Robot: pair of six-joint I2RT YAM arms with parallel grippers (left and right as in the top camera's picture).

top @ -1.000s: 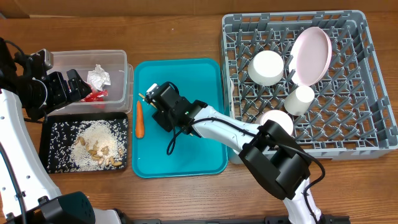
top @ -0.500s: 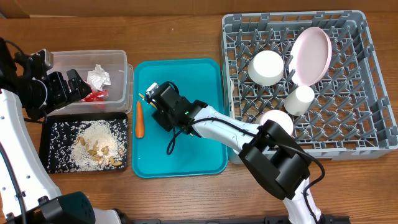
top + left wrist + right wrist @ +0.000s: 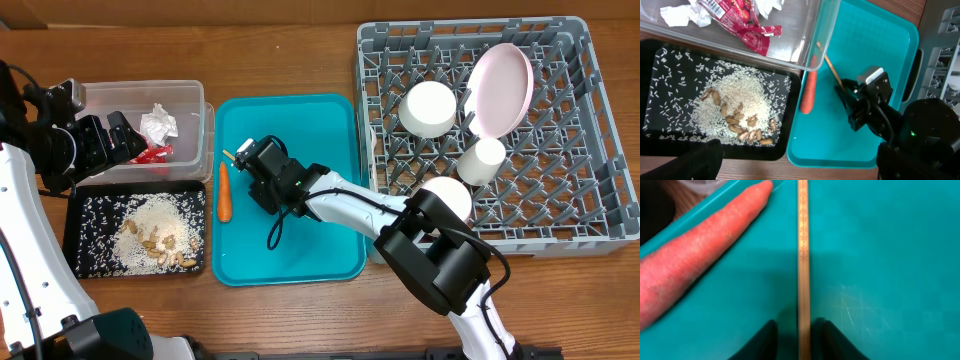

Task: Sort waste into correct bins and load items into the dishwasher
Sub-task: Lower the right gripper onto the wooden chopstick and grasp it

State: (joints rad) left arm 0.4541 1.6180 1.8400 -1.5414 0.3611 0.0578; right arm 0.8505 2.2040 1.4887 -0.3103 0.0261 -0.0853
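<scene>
Chopstick point(image 3: 802, 255) lies between slightly parted right jaws, clear only from the right wrist; left jaws wide, empty.

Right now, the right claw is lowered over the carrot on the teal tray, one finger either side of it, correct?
Not the carrot. The right claw is lowered over the wooden chopstick on the teal tray, one finger either side of it; the carrot lies alongside, clear of the claw. The right wrist view shows it.
</scene>
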